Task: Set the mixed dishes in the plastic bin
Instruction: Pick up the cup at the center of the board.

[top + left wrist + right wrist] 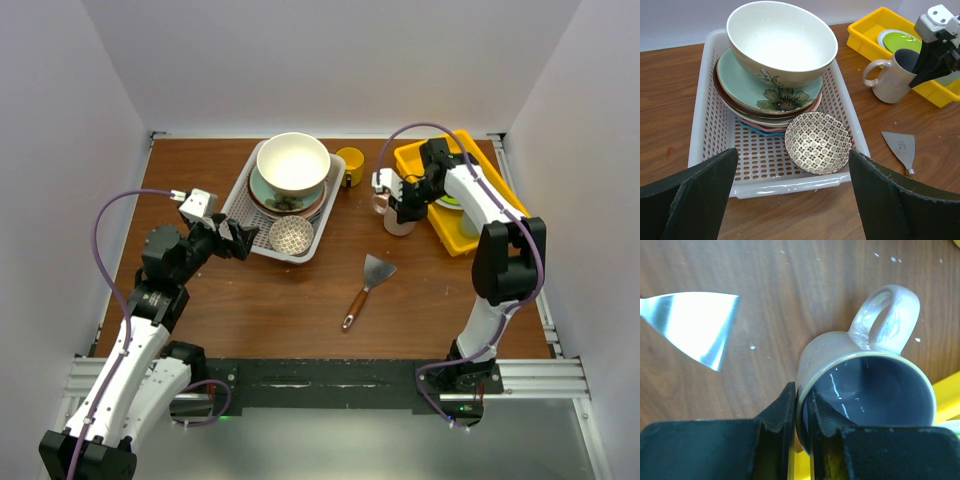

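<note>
Pinching the wall of the purple-lined cream mug [875, 395], the right gripper [801, 400] had 1 finger inside the cup and 1 outside, jaws narrowed onto the thin rim. That grip probably served to carry the cup upright and left the handle free. The mug appeared to be held slightly above the table [280, 300] just left of the yellow tray [865, 37], which held a lime-green plate [900, 41], and it was apart from the plastic bin [710, 130] further left. A spatula [365, 288] lay nearer, between the arms. The left gripper [792, 192] hovered spread wide and holding nothing at the bin's near edge, seemingly parked clear of the drop zone. Inside the bin, the plates [755, 85] were stacked at the far end with the large cream bowl [782, 40] on top, and the small patterned bowl [817, 142] leaned in the near right corner. Only the near left floor looked free for a mug. The yellow mug [350, 163] sat outside, touching or just beside the bin's far right corner, so 2 mugs seemed left to place.
</note>
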{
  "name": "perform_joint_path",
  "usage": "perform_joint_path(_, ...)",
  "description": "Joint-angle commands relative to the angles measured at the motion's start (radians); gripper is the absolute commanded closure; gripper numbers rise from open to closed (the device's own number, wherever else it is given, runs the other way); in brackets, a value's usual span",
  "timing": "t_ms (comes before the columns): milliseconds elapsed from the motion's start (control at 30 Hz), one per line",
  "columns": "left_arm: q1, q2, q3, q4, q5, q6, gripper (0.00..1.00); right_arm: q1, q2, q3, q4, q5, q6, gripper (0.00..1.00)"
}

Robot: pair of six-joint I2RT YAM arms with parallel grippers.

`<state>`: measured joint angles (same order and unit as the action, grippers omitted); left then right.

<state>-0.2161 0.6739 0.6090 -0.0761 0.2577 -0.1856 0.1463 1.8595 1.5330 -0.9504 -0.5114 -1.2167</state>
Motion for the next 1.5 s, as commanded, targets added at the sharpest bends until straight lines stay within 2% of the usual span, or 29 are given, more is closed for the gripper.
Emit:
perform_joint_path(0, 0.004, -0.002, 0.001, 0.025, 0.000, 0.026, 0.03, 0.021, -0.117, 0.075, -0.030, -0.045, -0.049, 1.00)
perform_joint_path(400, 0.004, 0.003, 0.000, 0.030, 0.018, 0.029, 0.03, 0.102, -0.206, 0.098, -0.128, -0.090, -0.132, 1.00)
perform_joint_path(567, 0.006, 0.006, -0.002, 0.048, 0.083, 0.018, 0.00, 0.165, -0.252, 0.095, -0.198, -0.118, -0.205, 1.00)
perform_joint_path(767, 0.006, 0.016, -0.003, 0.061, 0.178, -0.020, 0.00, 0.265, -0.307, 0.041, -0.205, -0.078, -0.224, 1.00)
perform_joint_path(1067, 0.006, 0.073, -0.035, 0.191, 0.330, -0.153, 0.00, 0.440, -0.448, -0.142, -0.146, -0.035, -0.196, 1.00)
perform_joint_path(1200, -0.002, 0.142, -0.035, 0.217, 0.399, -0.307, 0.00, 0.499, -0.494, -0.191, -0.142, -0.022, -0.195, 1.00)
perform_joint_path(1300, -0.064, 0.161, -0.008, 0.187, 0.364, -0.348, 0.00, 0.527, -0.529, -0.235, -0.130, -0.033, -0.198, 1.00)
perform_joint_path(1367, -0.164, 0.162, 0.021, 0.144, 0.240, -0.344, 0.00, 0.532, -0.543, -0.267, -0.123, -0.041, -0.204, 1.00)
perform_joint_path(1467, -0.250, 0.205, 0.066, 0.093, 0.123, -0.366, 0.00, 0.545, -0.549, -0.301, -0.116, -0.059, -0.207, 1.00)
